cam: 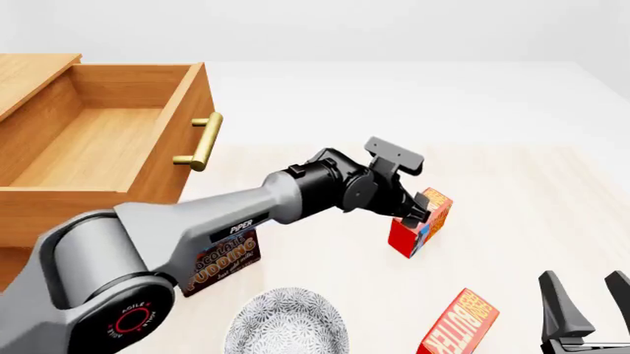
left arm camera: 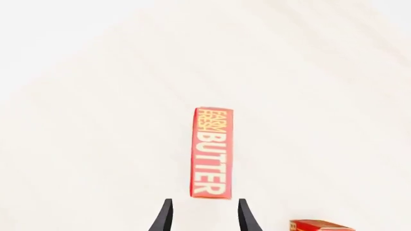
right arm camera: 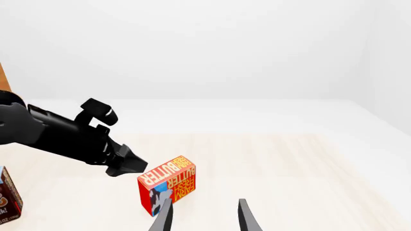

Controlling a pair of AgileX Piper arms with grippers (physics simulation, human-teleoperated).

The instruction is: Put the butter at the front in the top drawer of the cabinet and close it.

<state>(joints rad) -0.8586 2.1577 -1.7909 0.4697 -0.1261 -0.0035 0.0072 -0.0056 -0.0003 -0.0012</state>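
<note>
Two butter cartons stand on the table. The front butter (cam: 461,324) is nearest the table's front edge, and only its corner (left arm camera: 321,225) shows in the left wrist view. The farther butter carton (cam: 418,225) (left arm camera: 212,151) (right arm camera: 167,190) lies just ahead of my left gripper (cam: 421,205) (left arm camera: 205,217), which is open and hovers above it with nothing between its fingers. My right gripper (cam: 588,299) (right arm camera: 204,217) is open and empty at the front right, right of the front butter. The cabinet (cam: 29,70) stands at the far left with its top drawer (cam: 99,140) pulled open.
A blue-and-brown Chocolate Pudding box (cam: 224,262) (right arm camera: 5,202) stands under my left forearm, and a patterned grey bowl (cam: 285,324) sits at the front in the middle. The drawer's brass handle (cam: 202,140) juts toward the table's middle. My left arm (cam: 246,214) spans the table from the front left.
</note>
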